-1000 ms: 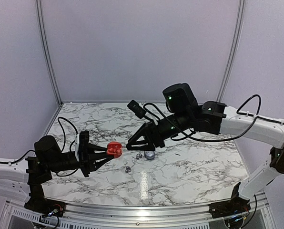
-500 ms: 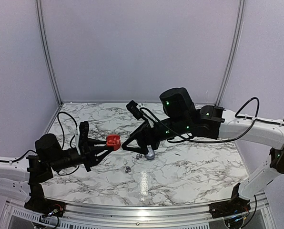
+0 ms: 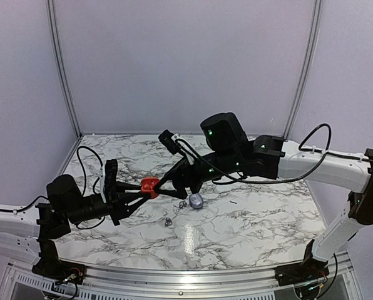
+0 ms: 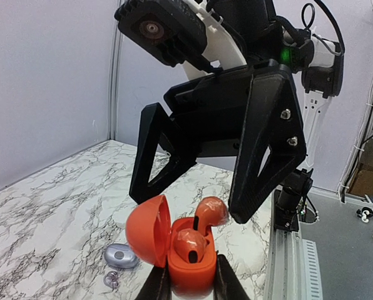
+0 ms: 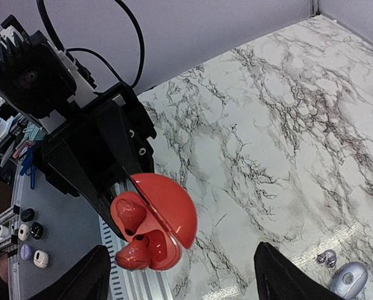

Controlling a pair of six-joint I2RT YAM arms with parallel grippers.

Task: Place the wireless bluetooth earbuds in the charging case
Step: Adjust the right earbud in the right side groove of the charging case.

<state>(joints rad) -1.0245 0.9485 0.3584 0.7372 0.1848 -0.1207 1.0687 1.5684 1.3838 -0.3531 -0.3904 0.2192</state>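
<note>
Pinches the open red case (image 4: 171, 242) above the table (image 3: 255, 220) in the narrow-set left gripper (image 4: 186, 284), one red earbud (image 4: 189, 241) seated inside, a second earbud (image 4: 212, 210) poking up tilted, and spreads the right gripper (image 5: 183, 278) wide around it.

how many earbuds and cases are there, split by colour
red charging case: 1
red earbuds: 2
silvery-grey charging case: 1
silvery-grey earbuds: 2
total: 6
</note>
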